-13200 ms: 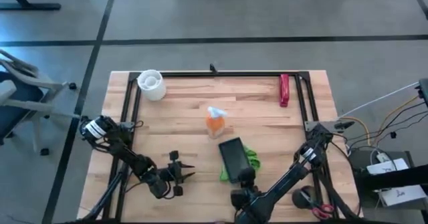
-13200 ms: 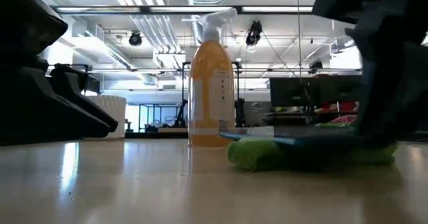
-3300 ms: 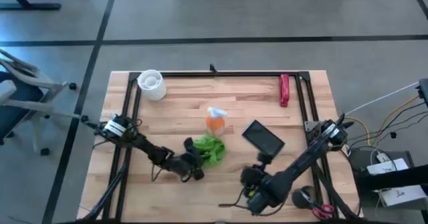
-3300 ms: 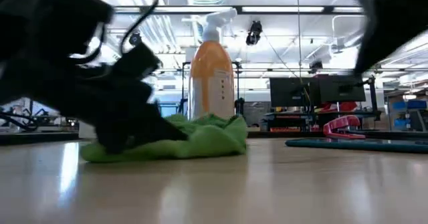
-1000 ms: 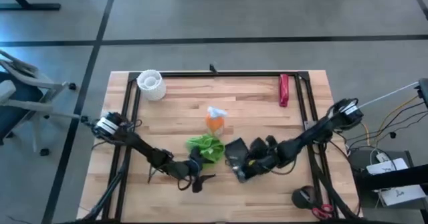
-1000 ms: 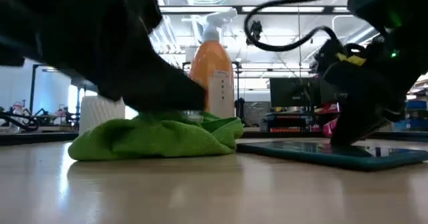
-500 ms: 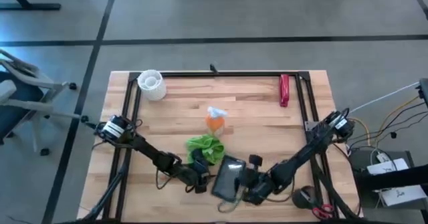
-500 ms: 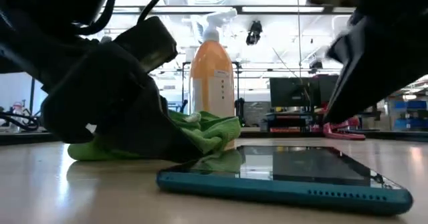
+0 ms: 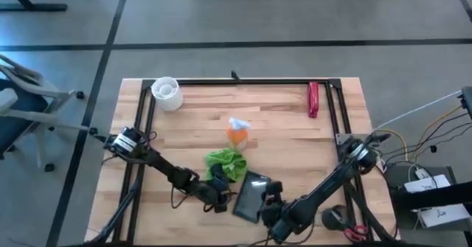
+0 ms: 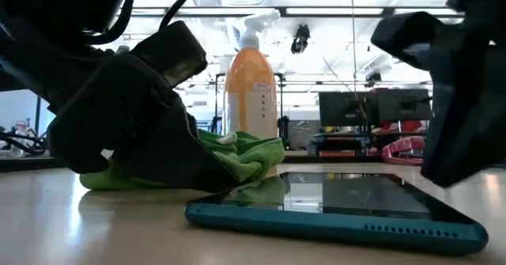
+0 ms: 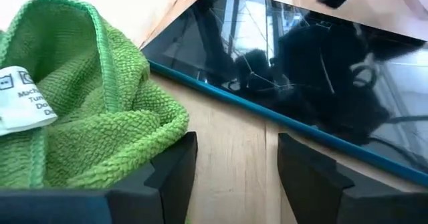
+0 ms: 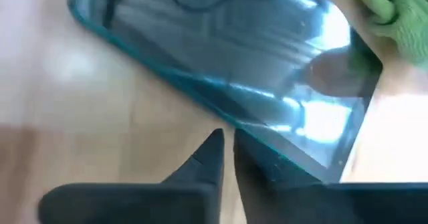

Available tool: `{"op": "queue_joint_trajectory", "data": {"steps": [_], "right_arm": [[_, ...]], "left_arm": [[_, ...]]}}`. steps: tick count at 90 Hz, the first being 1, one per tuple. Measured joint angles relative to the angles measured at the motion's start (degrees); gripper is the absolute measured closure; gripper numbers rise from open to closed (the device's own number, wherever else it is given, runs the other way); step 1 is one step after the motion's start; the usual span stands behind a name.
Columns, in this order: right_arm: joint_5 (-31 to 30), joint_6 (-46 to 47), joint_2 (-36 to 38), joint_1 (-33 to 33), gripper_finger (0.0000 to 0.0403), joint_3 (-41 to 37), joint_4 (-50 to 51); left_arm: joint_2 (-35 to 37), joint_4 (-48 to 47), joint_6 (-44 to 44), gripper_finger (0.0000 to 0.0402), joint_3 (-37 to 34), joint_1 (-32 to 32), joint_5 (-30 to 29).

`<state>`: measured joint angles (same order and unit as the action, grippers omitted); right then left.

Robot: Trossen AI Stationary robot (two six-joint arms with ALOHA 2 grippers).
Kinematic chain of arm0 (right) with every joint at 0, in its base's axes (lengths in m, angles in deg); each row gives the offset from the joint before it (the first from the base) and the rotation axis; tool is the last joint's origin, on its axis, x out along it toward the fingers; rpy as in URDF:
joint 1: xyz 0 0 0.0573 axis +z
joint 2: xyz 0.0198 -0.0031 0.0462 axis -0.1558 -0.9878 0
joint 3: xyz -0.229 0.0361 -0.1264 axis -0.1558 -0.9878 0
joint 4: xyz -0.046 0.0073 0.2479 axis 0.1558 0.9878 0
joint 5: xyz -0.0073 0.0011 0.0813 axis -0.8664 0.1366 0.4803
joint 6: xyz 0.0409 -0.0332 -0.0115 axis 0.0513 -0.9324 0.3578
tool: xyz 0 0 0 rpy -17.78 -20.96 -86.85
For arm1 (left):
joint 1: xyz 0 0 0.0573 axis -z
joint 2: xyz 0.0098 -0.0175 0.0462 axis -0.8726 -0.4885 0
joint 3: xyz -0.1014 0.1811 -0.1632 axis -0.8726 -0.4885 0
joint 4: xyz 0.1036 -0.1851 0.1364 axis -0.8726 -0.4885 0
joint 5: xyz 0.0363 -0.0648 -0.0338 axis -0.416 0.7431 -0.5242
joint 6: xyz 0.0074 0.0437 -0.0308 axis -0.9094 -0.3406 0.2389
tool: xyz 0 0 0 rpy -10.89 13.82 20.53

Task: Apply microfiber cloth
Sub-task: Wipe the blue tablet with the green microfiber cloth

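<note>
1. Tablet (image 9: 251, 195) lies flat near the front edge of the wooden table (image 9: 295, 136), screen up, with a teal rim; in the low view it is the nearest thing (image 10: 340, 210), and both wrist views look onto its glossy glass (image 11: 301, 70) (image 12: 227, 70).
2. The right gripper (image 9: 270, 200) sits at the tablet's right edge, close to the front of the table. Its fingers (image 12: 210, 160) are almost together, with only a thin slit between them, and nothing is between them; their tips rest just short of the tablet's rim.
3. The left gripper (image 9: 219, 190) is low on the table, just left of the tablet. Its fingers (image 11: 174, 167) stand apart with bare wood between them, holding nothing.
4. The green cloth (image 9: 227, 163) lies bunched on the table just behind the left gripper and beside the tablet's far left corner. One fold lies against the left gripper's finger, and a white label (image 11: 20, 97) shows on it. In the low view the cloth (image 10: 245, 158) is partly hidden by the left arm.
5. An orange spray bottle (image 9: 237, 133) with a white top stands upright just behind the cloth.
6. Farther back, a white cup (image 9: 167, 93) stands at the far left corner and a red tool (image 9: 313, 99) lies toward the far right.
</note>
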<state>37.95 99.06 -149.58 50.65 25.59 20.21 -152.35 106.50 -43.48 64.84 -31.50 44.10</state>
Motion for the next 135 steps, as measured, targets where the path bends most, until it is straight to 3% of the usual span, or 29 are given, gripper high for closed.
{"op": "queue_joint_trajectory", "data": {"steps": [22, 42, 62, 81, 108, 126, 135], "right_arm": [[-6.45, -5.87, -6.06, 0.03, 0.0277, 6.08, 7.14], [-15.57, -12.42, -9.14, 0.03, 0.026, 7.31, 6.44], [-18.51, -18.96, -9.81, -0.11, 0.0283, 10.33, 6.06], [-24.43, -18.68, -9.74, -1.05, 0.031, 13.74, 4.13], [-20.43, -16.19, -9.74, -2.03, 0.0341, 14.01, 4.63], [-20.97, -16.06, -9.32, -1.62, 0.0387, 15.16, 5.34], [-20.01, -17.74, -9.32, -1.16, 0.0394, 17.63, 7.28]], "left_arm": [[-0.4, 1.79, -0.03, 0.0223, -0.17, 0.06, -0.78], [-0.62, 2.28, -0.01, 0.0217, -0.33, 0.06, -0.86], [-0.69, 2.35, -0.09, 0.0224, -0.37, 0.06, -1.01], [-0.69, 2.33, -0.3, 0.0238, -0.39, 0.04, -1.04], [-0.71, 2.39, -1.93, 0.0246, -0.44, 0.04, -0.88], [1.08, -0.13, -6.04, 0.0237, -0.48, 0.5, -0.69], [4.49, -3.14, -6.28, 0.0232, -1.8, 0.44, 4.7]]}}
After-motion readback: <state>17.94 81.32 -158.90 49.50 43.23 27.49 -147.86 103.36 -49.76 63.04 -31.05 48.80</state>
